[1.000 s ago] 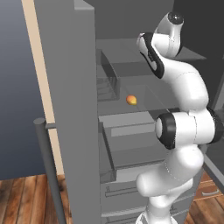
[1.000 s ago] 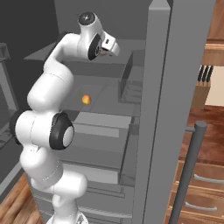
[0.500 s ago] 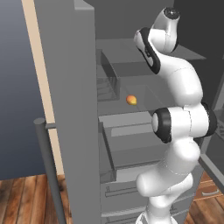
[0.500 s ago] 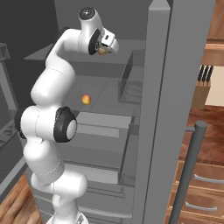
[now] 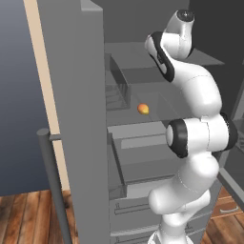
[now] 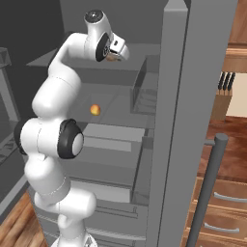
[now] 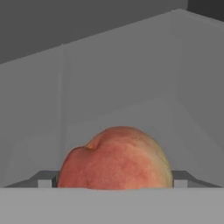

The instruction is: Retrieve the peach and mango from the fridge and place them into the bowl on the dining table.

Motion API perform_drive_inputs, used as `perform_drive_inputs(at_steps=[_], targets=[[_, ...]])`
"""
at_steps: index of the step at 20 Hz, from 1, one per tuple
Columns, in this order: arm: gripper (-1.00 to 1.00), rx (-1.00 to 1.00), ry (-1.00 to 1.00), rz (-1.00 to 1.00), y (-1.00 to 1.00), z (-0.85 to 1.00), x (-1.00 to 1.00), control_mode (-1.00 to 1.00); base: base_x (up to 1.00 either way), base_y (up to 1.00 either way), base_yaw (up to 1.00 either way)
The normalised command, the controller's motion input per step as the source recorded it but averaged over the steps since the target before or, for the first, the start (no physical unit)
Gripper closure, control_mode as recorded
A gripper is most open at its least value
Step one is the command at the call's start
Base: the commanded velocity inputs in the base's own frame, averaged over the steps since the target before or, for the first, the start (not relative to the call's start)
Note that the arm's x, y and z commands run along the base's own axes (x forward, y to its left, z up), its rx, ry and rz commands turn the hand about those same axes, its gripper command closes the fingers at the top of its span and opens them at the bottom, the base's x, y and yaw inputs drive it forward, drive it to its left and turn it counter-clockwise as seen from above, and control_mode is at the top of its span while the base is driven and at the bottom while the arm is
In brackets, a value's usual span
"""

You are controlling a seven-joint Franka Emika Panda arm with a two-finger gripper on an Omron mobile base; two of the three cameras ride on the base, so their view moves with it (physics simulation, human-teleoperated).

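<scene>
The peach, reddish-pink with a paler yellow side, sits close up between my fingertips, and my gripper is shut on it. Seen from the right base view, the gripper hangs high inside the open fridge, above the upper shelf, with the peach a small brownish spot under the hand. The mango, small and yellow-orange, lies alone on the glass shelf below and to the side of the hand. In the left base view my own wrist hides the gripper. The bowl and dining table are out of view.
The fridge's open door stands at the left with its bar handle. A clear door bin sits by the shelves, and a pulled-out drawer lies below the mango. A knife block and wooden drawers stand at the right.
The wrist has risen and turned a little with the peach still held. The mango has stayed in place on its shelf.
</scene>
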Motion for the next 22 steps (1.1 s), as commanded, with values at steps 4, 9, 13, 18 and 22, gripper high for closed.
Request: perform_drive_inputs(at_steps=[4, 9, 13, 18, 22], targets=[[1.0, 0.0, 0.0, 0.0, 0.0, -0.24, 0.43, -1.0, 0.0, 0.0, 0.0], [1.0, 0.0, -0.01, 0.0, 0.0, -0.14, -0.33, -1.0, 0.0, 0.0, 0.0], [1.0, 0.0, -0.03, 0.03, 0.0, -0.12, -1.0, -1.0, 0.0, 0.0, 0.0], [1.0, 0.0, -0.11, 0.13, 0.0, -0.12, -1.0, -1.0, 0.0, 0.0, 0.0], [1.0, 0.0, -0.18, 0.22, 0.0, -0.08, -1.0, -1.0, 0.0, 0.0, 0.0]])
